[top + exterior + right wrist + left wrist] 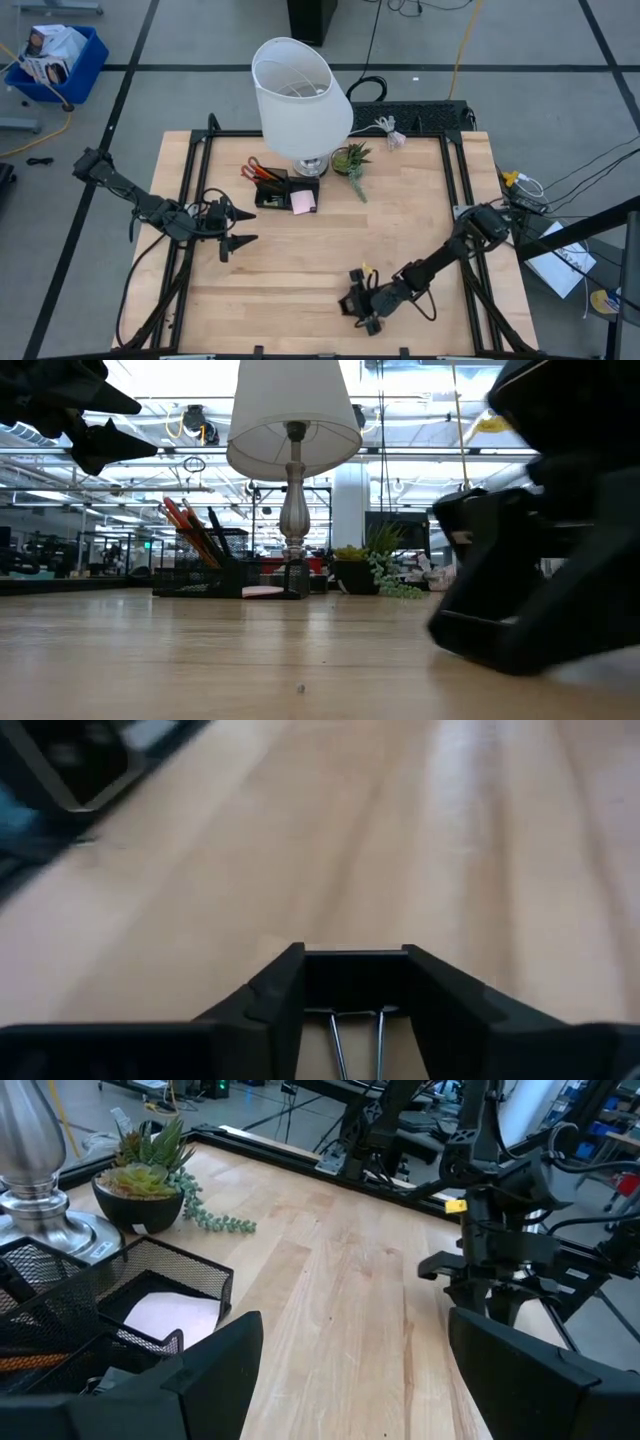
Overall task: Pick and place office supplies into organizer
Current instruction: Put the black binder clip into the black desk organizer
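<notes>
A small black clip (355,982) with two wire handles lies on the wooden table (400,230) near its front edge. My right gripper (362,305) is low over it, shut on it. The black mesh organizer (285,190) stands by the lamp's foot. It holds red-handled scissors (252,170), orange pencils (185,520) and a pink sticky-note pad (303,203). My left gripper (240,228) hangs open above the table's left part, touching nothing. My right gripper has the clip's black body (318,982) pinched between its two fingers, one finger on each end. The fingers (275,990) slant down toward the table. The wire handles (358,1040) point back toward the wrist. Whether the clip rests on the wood I cannot tell.
A white-shaded lamp (300,95) stands at the far middle, with a small potted plant (352,160) to its right. Bare wood stretches between the organizer and my right gripper. Black frame rails (190,200) run along the table's sides.
</notes>
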Controlling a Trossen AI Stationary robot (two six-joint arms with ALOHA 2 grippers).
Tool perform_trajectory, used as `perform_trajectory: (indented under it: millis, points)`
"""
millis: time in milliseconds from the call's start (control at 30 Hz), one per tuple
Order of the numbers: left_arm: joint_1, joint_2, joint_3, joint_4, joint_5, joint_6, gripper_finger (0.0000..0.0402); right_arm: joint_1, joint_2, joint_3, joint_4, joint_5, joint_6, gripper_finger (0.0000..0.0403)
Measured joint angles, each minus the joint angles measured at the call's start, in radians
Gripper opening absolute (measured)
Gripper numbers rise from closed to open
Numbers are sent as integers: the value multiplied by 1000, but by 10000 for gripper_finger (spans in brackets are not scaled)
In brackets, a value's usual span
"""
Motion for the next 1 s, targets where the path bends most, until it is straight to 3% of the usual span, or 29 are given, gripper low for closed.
perform_trajectory:
  millis: [133, 533, 833, 1000]
  points:
    - [0, 0, 0, 0, 0, 7, 319, -37, 2, -2, 52, 17, -49, 150]
    - [-3, 0, 0, 0, -4, 60, 319, -196, 3, 23, 147, 13, -119, 142]
    - [-5, -20, 0, 28, -3, 116, 319, -306, 23, 211, 146, -19, -225, 138]
    - [-43, -89, 0, 46, 32, 178, 319, -388, 129, 356, 139, -22, -218, 143]
